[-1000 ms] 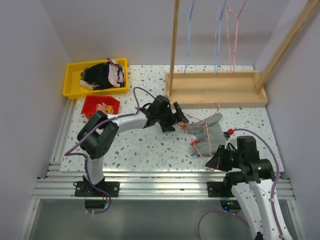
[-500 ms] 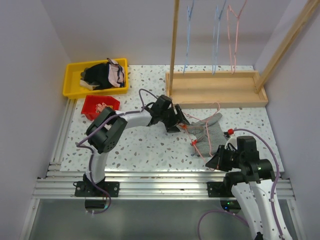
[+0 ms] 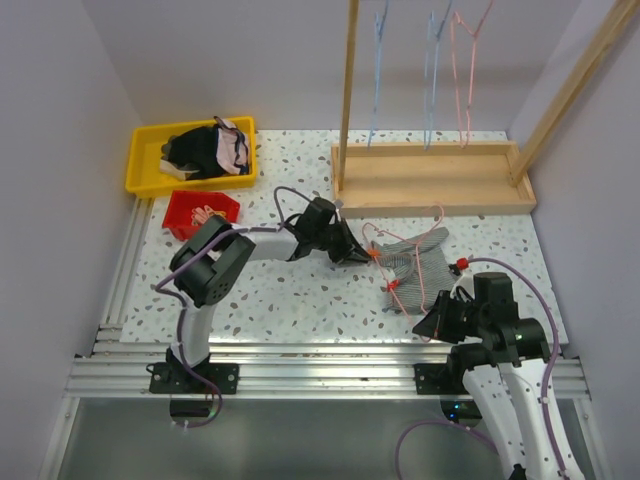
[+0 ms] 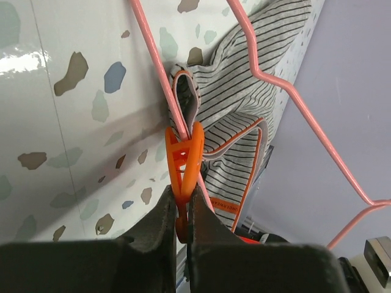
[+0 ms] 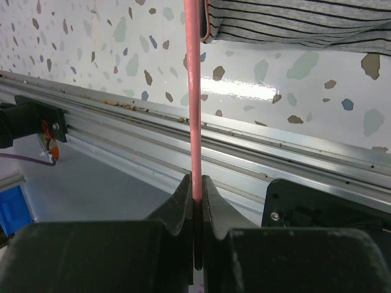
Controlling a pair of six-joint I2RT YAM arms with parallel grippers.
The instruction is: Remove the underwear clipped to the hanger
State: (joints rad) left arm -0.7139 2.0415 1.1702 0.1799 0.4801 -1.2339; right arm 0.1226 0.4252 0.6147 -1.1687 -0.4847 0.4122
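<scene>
Underwear, grey-striped, band lettering illegible

- Briefs: grey with fine dark stripes, orange trim at the edges.
- Hanger: pink.
- Clip: orange.
- Tabletop: white, speckled with grey, brown and blue flecks.
- Tray: yellow.
- Clothes in tray: black, one pale pink piece.
- Bin: red.
- Rack: pale wood.
- Rail: silver.

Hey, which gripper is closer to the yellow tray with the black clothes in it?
Left. The left gripper sits mid-table, right of the yellow tray; the right gripper is by the near right edge of the table, much farther off.
</scene>
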